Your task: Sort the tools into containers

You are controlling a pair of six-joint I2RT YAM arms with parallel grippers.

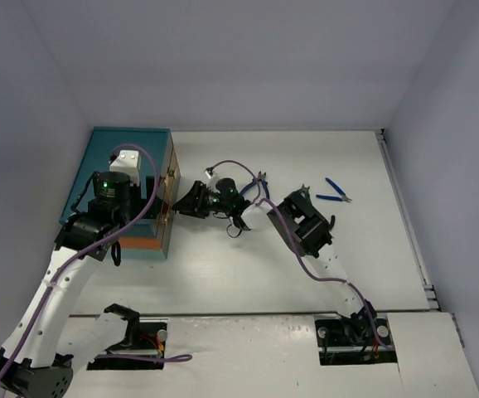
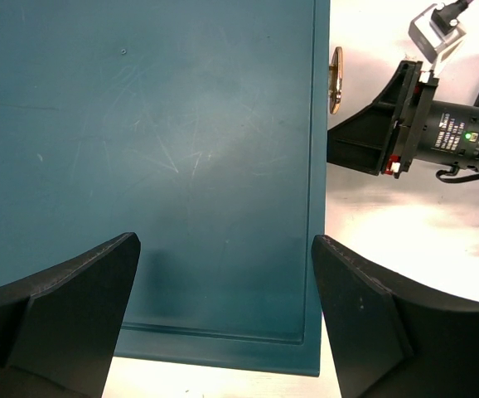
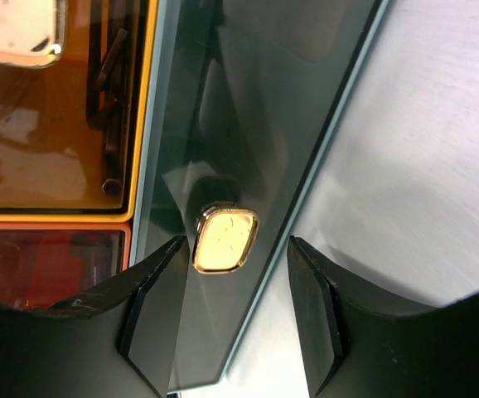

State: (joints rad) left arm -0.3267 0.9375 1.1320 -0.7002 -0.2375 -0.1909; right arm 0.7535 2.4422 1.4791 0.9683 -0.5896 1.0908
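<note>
Black fingers (image 3: 152, 311) of the right gripper (image 1: 192, 201) fill the bottom of its wrist view, parted narrowly with one on each side of a brass knob (image 3: 225, 240); a gap shows on both sides, so nothing is held yet. The knob sits on the smoky clear front of a drawer (image 3: 248, 108) in the teal chest (image 1: 132, 139), and the straddling stance reads as the line-up for pinching the knob and drawing that container open. Beside it, behind an orange-tinted front, dark hex keys (image 3: 111, 99) already lie in a neighbouring compartment. The right arm stretches low and sideways across the table (image 1: 223, 282), forearm roughly level and its wrist turned to face the front of the chest. The left arm rises from its base and bends over the chest, and the left gripper (image 2: 224, 240) hangs spread wide above the scratched teal top, probably placed to steady the box against the pull; whether it touches the surface cannot be told. Blue-handled pliers (image 1: 335, 192) wait on the table, well apart from the chest on the far side of the right arm.
</note>
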